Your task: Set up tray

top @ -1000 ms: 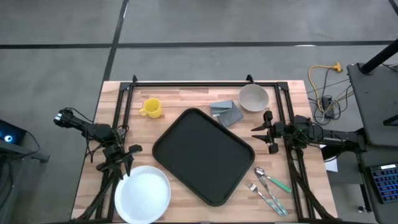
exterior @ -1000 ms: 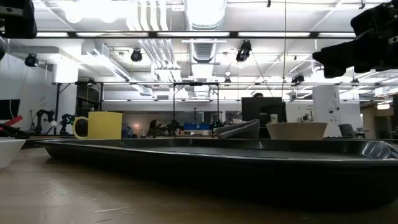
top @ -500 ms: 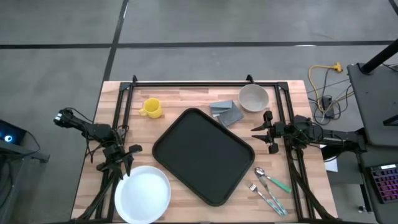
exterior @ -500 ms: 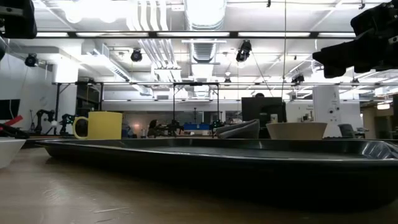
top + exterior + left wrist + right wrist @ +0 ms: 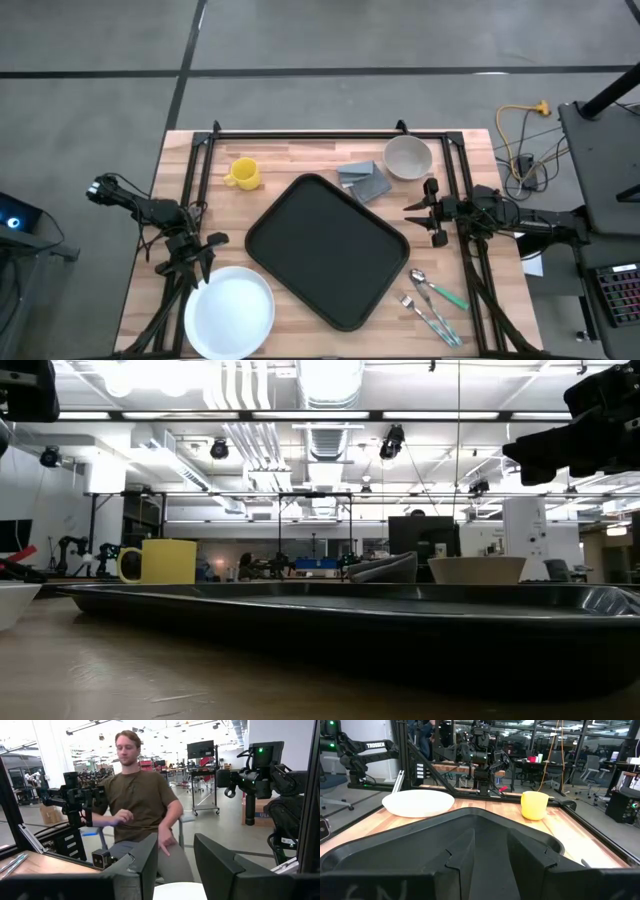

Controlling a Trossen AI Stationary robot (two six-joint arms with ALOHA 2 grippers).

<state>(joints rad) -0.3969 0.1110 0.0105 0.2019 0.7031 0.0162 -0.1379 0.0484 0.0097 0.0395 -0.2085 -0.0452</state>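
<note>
The black tray lies flat and skewed at the table's middle; the right wrist view looks across its rim. A white plate sits near the near left corner, a yellow mug far left, a grey bowl and a folded grey cloth far right, cutlery near right. My left gripper hovers open beside the plate's far edge. My right gripper hovers open off the tray's right corner.
Black frame rails run along the far edge and down both sides of the table. A seated person shows beyond the table's near edge in the left wrist view. Bare wood lies between the mug and the tray.
</note>
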